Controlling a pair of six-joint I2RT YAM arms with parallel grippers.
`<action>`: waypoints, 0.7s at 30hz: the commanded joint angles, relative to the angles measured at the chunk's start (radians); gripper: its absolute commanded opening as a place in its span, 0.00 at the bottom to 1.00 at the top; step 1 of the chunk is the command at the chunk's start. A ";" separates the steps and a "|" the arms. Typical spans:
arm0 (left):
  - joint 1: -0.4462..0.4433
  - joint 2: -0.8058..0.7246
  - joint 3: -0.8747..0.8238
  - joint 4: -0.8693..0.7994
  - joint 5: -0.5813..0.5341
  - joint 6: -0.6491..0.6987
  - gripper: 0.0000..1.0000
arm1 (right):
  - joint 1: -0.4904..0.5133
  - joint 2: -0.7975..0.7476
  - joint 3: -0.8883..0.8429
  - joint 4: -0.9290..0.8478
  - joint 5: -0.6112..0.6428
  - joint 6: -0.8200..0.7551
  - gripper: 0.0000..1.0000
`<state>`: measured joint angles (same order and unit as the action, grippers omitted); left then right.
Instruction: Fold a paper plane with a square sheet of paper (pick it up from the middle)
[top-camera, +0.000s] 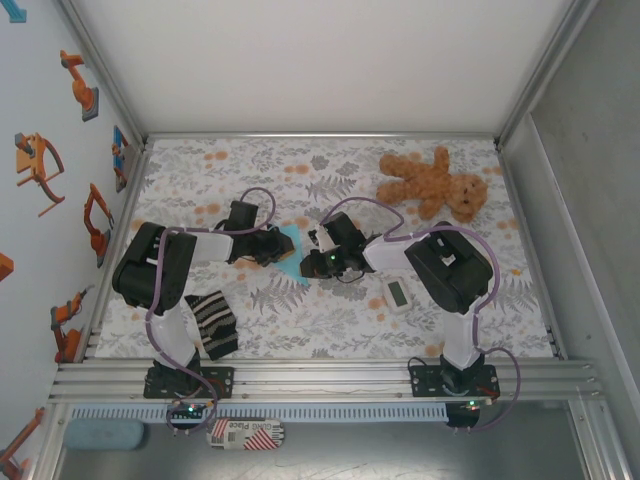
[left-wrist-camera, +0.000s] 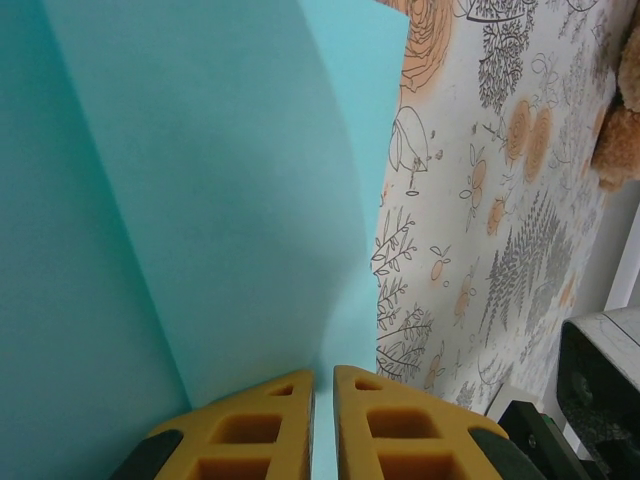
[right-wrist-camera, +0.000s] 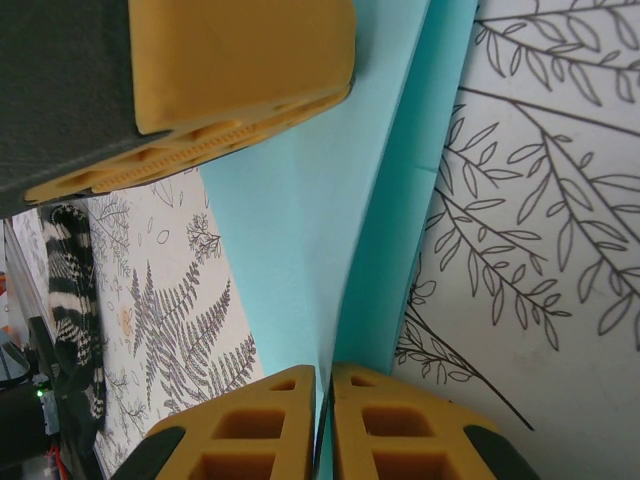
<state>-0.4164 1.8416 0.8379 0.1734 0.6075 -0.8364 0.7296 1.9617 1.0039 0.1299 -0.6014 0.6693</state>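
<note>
1. Table (top-camera: 330, 330), one, floral-patterned.
2. Arms, two: left gripper (left-wrist-camera: 323, 375) and right gripper (right-wrist-camera: 323, 372) meet mid-table, each with jaws nearly together, at the square sheet of paper (left-wrist-camera: 200, 200).
3. One teddy bear (top-camera: 432, 183), brown, far right.
4. One striped cloth (top-camera: 213, 324), near left.
5. One square sheet of paper, light blue, creased, between both grippers, mid-table.
6. One white gadget (top-camera: 398, 294), near right of centre.

Floral-patterned table (top-camera: 330, 325), teddy bear (top-camera: 432, 182) far right; striped cloth (top-camera: 212, 325) near left; small white gadget (top-camera: 397, 295)
</note>
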 joint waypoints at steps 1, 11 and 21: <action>0.005 0.012 0.017 -0.022 0.015 0.017 0.13 | -0.002 0.028 -0.007 -0.082 0.022 -0.014 0.12; 0.005 0.020 0.021 -0.024 0.015 0.020 0.13 | -0.003 -0.025 -0.017 -0.069 0.008 0.014 0.16; 0.006 0.022 0.021 -0.029 0.015 0.023 0.13 | -0.015 -0.141 -0.072 -0.002 0.011 0.102 0.22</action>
<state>-0.4164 1.8484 0.8402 0.1707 0.6106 -0.8337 0.7200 1.8732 0.9421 0.1253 -0.6006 0.7380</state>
